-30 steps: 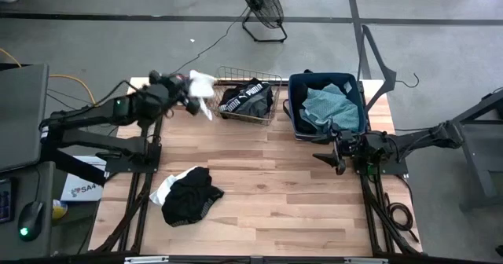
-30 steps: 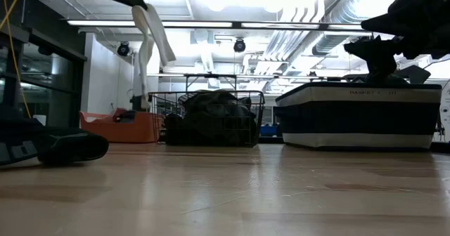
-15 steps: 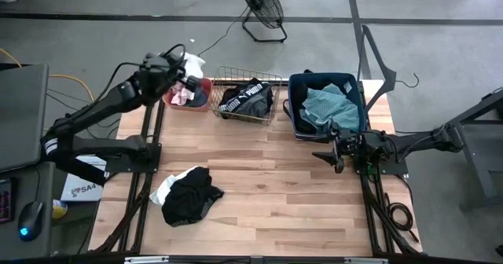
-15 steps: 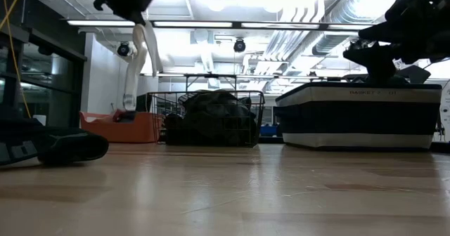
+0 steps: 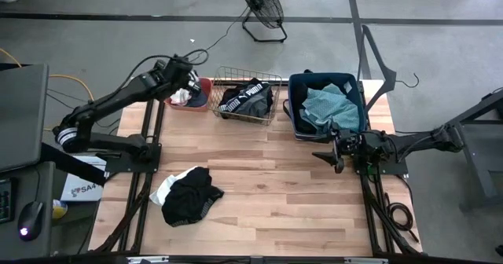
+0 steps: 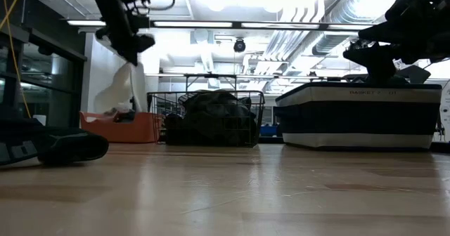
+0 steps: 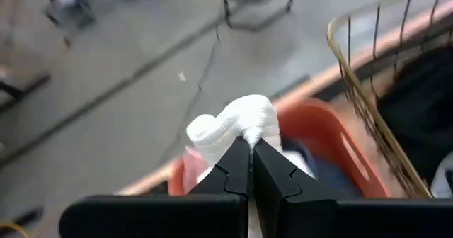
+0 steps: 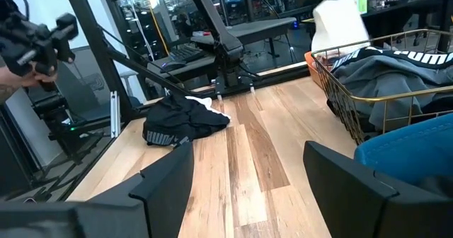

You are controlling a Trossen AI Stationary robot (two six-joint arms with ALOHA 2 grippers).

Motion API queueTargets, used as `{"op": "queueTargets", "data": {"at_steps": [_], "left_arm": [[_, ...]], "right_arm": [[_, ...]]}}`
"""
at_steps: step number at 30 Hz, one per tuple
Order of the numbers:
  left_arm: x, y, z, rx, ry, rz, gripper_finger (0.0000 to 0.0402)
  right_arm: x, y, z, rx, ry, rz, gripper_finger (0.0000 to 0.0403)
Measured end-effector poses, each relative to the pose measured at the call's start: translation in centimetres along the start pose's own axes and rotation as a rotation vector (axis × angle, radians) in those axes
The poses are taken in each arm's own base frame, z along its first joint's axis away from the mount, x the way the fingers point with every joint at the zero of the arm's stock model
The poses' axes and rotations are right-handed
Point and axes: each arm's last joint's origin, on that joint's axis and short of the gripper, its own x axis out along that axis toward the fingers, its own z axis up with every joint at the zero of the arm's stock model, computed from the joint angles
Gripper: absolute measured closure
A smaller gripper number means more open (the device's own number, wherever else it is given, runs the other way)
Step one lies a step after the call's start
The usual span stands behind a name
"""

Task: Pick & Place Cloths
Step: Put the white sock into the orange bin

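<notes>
Wooden surface (image 5: 267, 177) carrying, along its far edge from right to left, a dark blue bin (image 5: 328, 105) holding a teal cloth (image 5: 330, 107), a wire basket (image 5: 247, 99) holding a black garment (image 5: 245, 100), and a coral tub (image 5: 191, 95). A black-and-white cloth pile (image 5: 187, 193) lies near left. Left tool (image 7: 250, 153), fingers clamped on a white cloth (image 7: 237, 125), hangs over the tub. Right tool (image 5: 336, 150), fingers spread and empty, waits near the bin.
</notes>
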Motion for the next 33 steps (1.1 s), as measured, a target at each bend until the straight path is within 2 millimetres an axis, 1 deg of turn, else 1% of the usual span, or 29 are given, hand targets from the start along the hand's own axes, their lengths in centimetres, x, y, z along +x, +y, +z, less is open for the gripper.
{"op": "queueTargets", "data": {"at_steps": [4,10,17,20,24,29,33], "left_arm": [[0.9,-0.5,-0.7,-0.026,0.091,-0.033,0.0401],[2.2,-1.4,-1.0,-0.066,0.140,-0.026,0.0401],[4.7,-2.8,-1.4,-0.061,0.212,-0.005,0.0401],[6.3,-2.6,-1.8,-0.086,0.265,0.011,0.0401],[8.6,-1.9,-2.3,-0.143,0.352,-0.029,0.0401],[11.0,-1.2,-3.1,-0.204,0.441,-0.086,0.0401],[12.7,-1.2,-3.8,-0.215,0.490,-0.090,0.0401]], "right_arm": [[0.0,0.0,0.0,0.000,0.000,0.000,0.0144],[0.0,0.0,0.0,0.000,0.000,0.002,0.0144],[0.0,0.0,0.0,0.000,0.000,0.002,0.0144],[0.0,0.0,0.0,0.000,0.001,0.002,0.0144],[0.0,0.0,0.0,0.000,0.001,0.003,0.0144],[0.0,0.0,0.0,0.000,0.001,0.003,0.0144],[0.0,0.0,0.0,0.000,0.001,0.003,0.0144]]}}
